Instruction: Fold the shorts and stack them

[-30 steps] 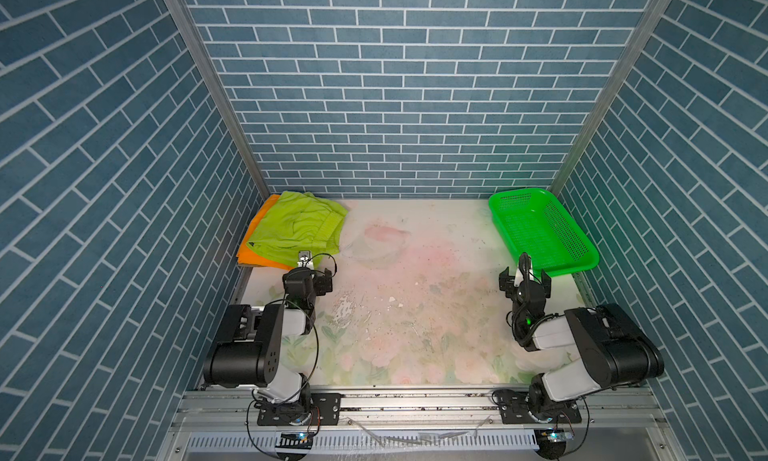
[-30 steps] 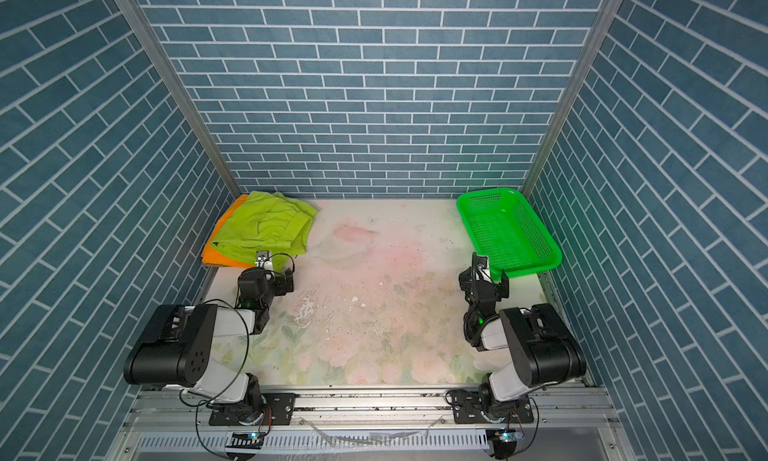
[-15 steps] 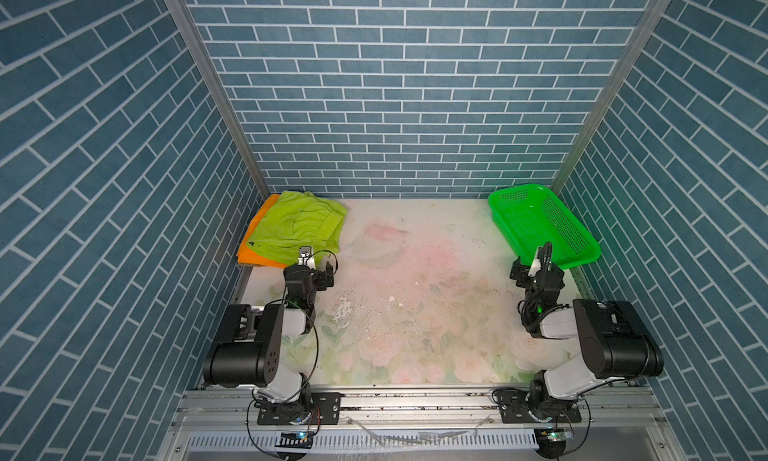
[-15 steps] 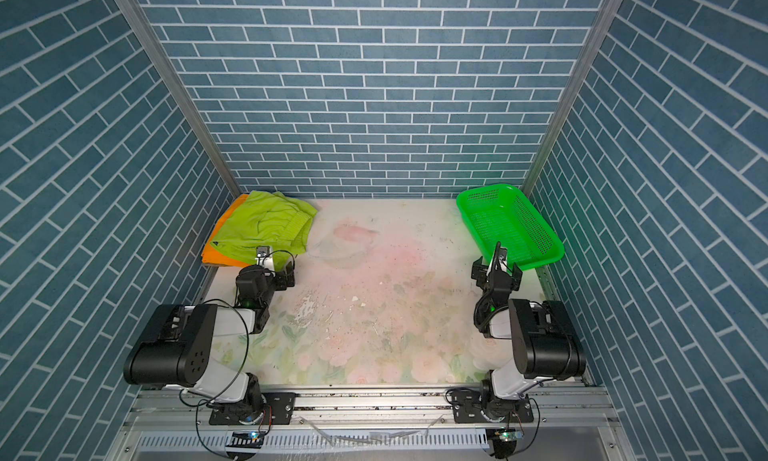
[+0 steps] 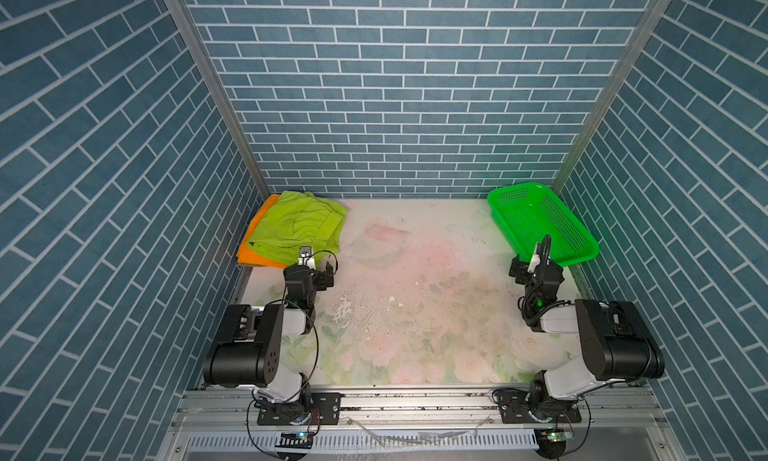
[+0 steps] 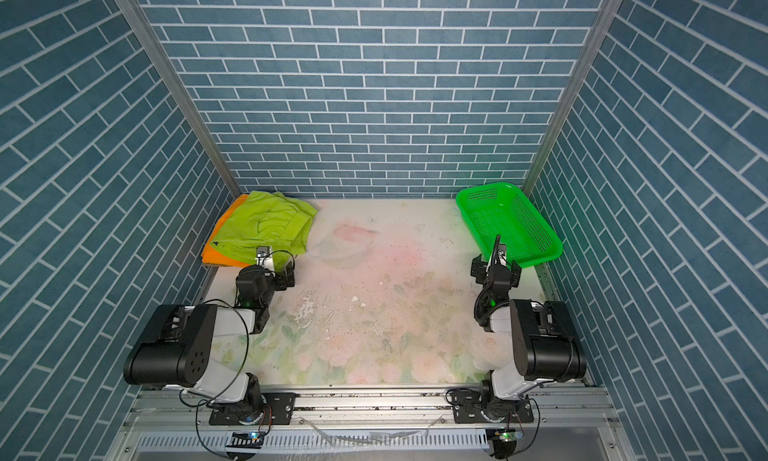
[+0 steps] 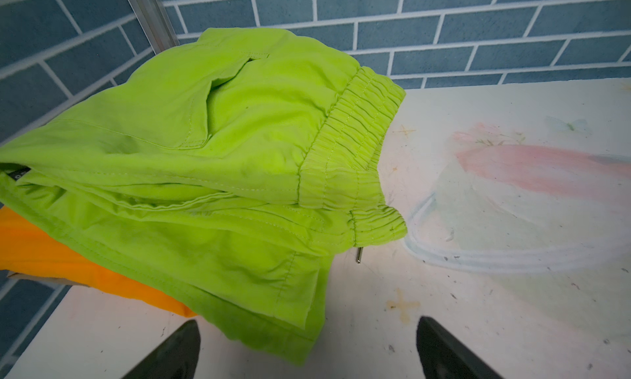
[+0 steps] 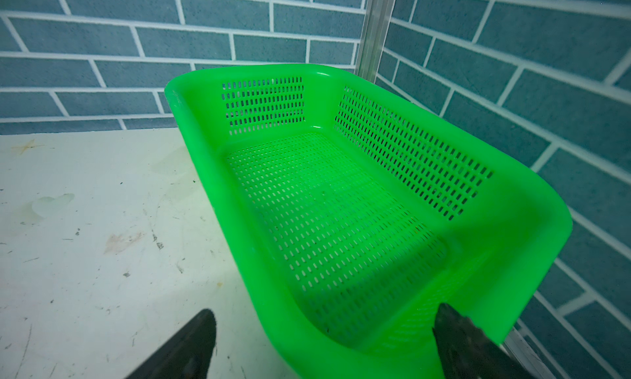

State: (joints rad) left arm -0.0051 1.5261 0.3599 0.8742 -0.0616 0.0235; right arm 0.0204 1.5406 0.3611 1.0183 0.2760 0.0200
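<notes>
Blue brick walls enclose a worn floral table (image 5: 436, 313). In both top views, lime shorts (image 5: 297, 228) lie folded over orange shorts (image 5: 262, 259) just ahead of the left gripper (image 5: 318, 263). The right gripper (image 5: 540, 253) hangs by the near rim of a basket (image 5: 519, 187). Left wrist view: jaws spread, empty, lime hem between them. Right wrist view: jaws spread, empty, the basket straight ahead.

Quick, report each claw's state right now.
Left claw: open, empty, by the lime shorts.
Right claw: open, empty, by the basket.
</notes>
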